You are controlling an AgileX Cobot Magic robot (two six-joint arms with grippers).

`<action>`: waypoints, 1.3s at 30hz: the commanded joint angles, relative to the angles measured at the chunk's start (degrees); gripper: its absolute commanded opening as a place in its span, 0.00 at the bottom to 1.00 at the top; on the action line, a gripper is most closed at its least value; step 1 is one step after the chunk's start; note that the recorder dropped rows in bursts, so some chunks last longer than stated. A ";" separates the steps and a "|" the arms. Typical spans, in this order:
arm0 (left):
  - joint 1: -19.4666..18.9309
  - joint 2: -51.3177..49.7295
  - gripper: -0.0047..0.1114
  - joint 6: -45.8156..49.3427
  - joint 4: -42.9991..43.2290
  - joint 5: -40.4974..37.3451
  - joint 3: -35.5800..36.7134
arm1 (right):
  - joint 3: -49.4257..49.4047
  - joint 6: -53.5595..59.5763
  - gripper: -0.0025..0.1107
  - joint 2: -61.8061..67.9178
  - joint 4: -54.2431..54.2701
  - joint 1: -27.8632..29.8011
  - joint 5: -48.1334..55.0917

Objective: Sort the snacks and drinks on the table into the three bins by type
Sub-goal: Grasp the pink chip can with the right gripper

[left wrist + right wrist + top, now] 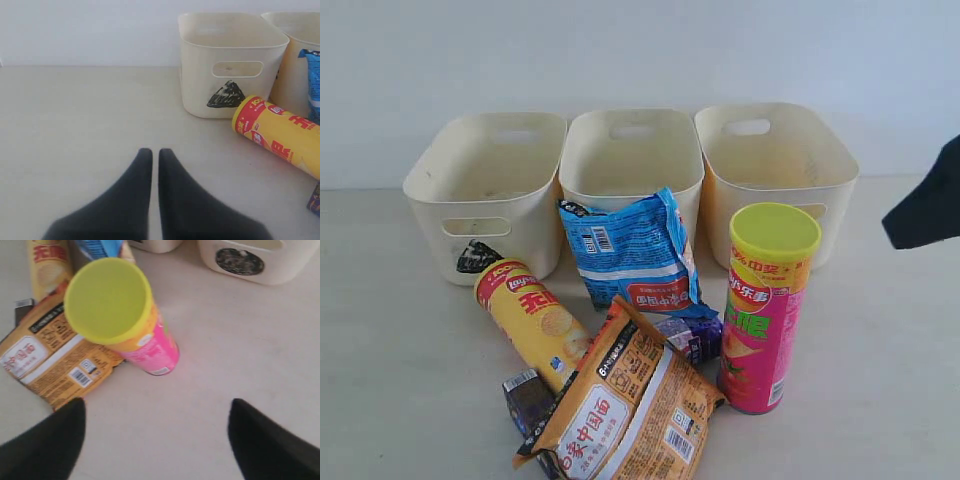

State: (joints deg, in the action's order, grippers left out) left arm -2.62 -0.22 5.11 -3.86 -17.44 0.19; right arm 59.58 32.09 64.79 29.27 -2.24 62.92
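Observation:
A pink chip canister (pixel 765 310) with a lime lid stands upright on the table (pixel 400 330), right of the pile. My right gripper (pixel 157 407) hovers open and empty above and beside the pink canister (pixel 130 325). A yellow canister (pixel 532 322) lies on its side. A blue bag (pixel 630 255) leans against the middle bin (pixel 630 160). An orange-brown bag (pixel 625 405) lies in front, over a dark carton (pixel 527 398) and next to a purple-blue carton (pixel 692 335). My left gripper (pixel 151 152) is shut and empty, well above bare table left of the yellow canister (pixel 280 135).
Three cream bins stand in a row at the back: left bin (pixel 485 195) with a triangle mark (pixel 226 95), the middle one, and the right bin (pixel 775 165). A bin with a circle mark (pixel 240 261) shows in the right wrist view. Dark arm part (pixel 925 205) enters from the right.

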 commanded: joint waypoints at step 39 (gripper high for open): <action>-0.20 0.22 0.07 -0.58 -0.17 0.94 -0.19 | -15.26 -15.08 0.28 12.94 -13.35 -26.50 -47.74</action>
State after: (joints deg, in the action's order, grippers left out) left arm -2.62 -0.22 5.11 -3.86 -17.44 0.19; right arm 44.48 17.25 77.73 16.29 -28.56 15.15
